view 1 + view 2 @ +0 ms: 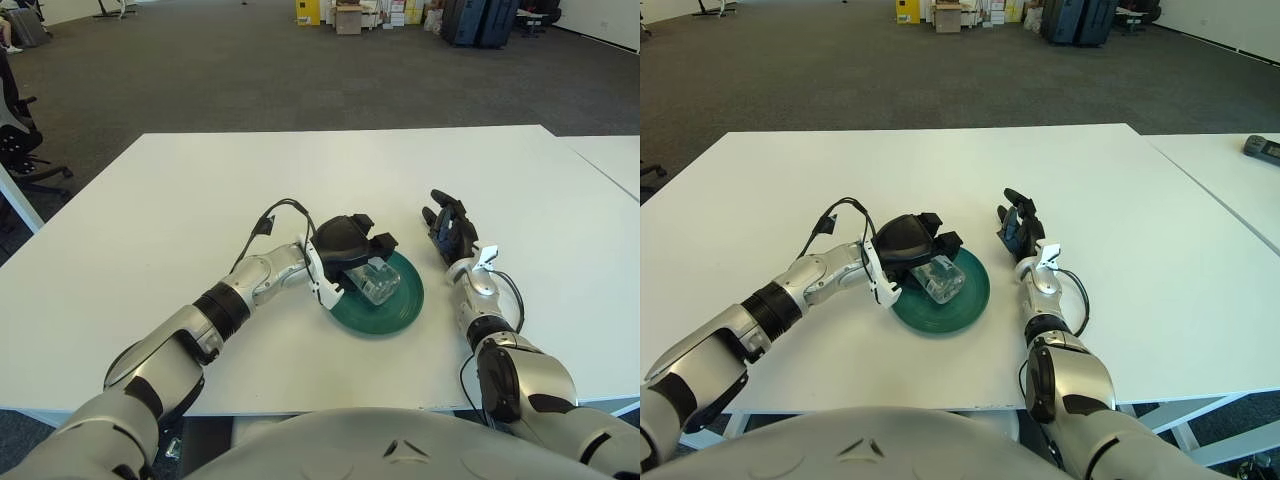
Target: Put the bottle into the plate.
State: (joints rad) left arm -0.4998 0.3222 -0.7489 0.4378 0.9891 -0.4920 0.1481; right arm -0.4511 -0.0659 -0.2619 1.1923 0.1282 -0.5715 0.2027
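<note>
A small clear plastic bottle (pixel 379 280) lies tilted inside the dark green plate (pixel 392 310) near the middle of the white table. My left hand (pixel 352 252) reaches over the plate's left rim, its black fingers curled around the bottle's upper end. My right hand (pixel 448 228) shows to the right of the plate, fingers extended and holding nothing.
A second white table (pixel 1240 170) stands at the far right with a small dark device (pixel 1265 147) on it. An office chair (pixel 20 130) stands off the table's left side. Boxes and cases (pixel 400 15) line the far end of the carpeted floor.
</note>
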